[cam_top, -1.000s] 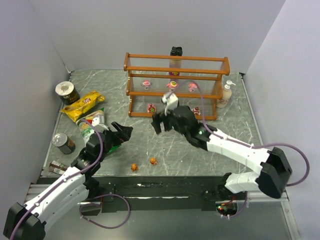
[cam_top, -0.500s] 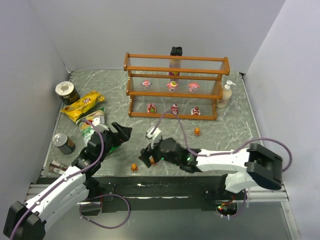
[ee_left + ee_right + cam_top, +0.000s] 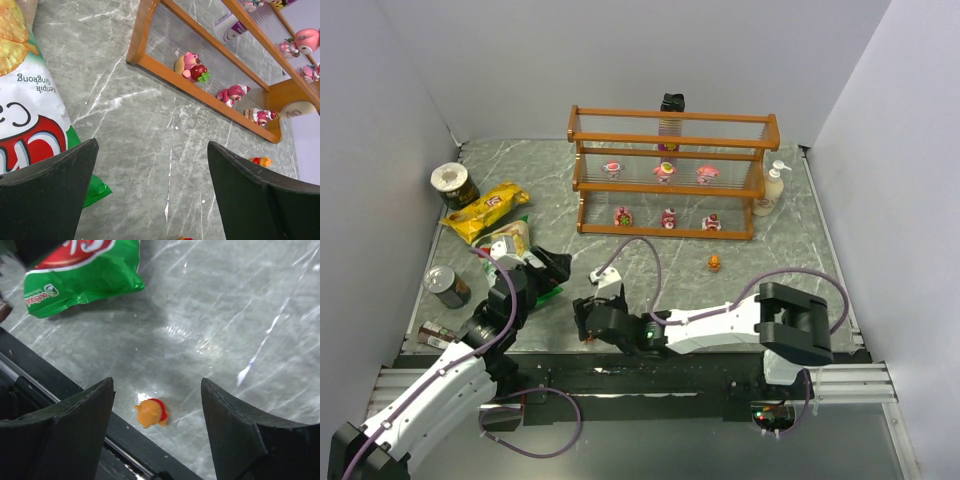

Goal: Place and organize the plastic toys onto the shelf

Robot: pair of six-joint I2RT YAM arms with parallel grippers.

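The shelf [image 3: 670,128] stands at the back, with three pink toys on its middle tier [image 3: 664,170] and three on its bottom tier [image 3: 669,218]. One orange toy [image 3: 715,263] lies on the table in front of the shelf's right end. My right gripper [image 3: 586,322] is open and low at the table's front edge. In the right wrist view an orange toy [image 3: 151,412] lies between its fingers [image 3: 156,382], untouched. My left gripper [image 3: 555,270] is open and empty beside a green chip bag. The left wrist view [image 3: 152,145] shows the shelf's bottom tier [image 3: 200,95] ahead.
A yellow chip bag [image 3: 485,210] and a green one [image 3: 510,245] lie at the left, with cans [image 3: 454,183] [image 3: 447,286] near them. A lotion bottle [image 3: 773,190] stands right of the shelf. The black front rail [image 3: 100,440] runs next to the orange toy.
My right arm has swung from the shelf down and left to the front edge, over an orange toy. My left gripper has pulled back slightly.
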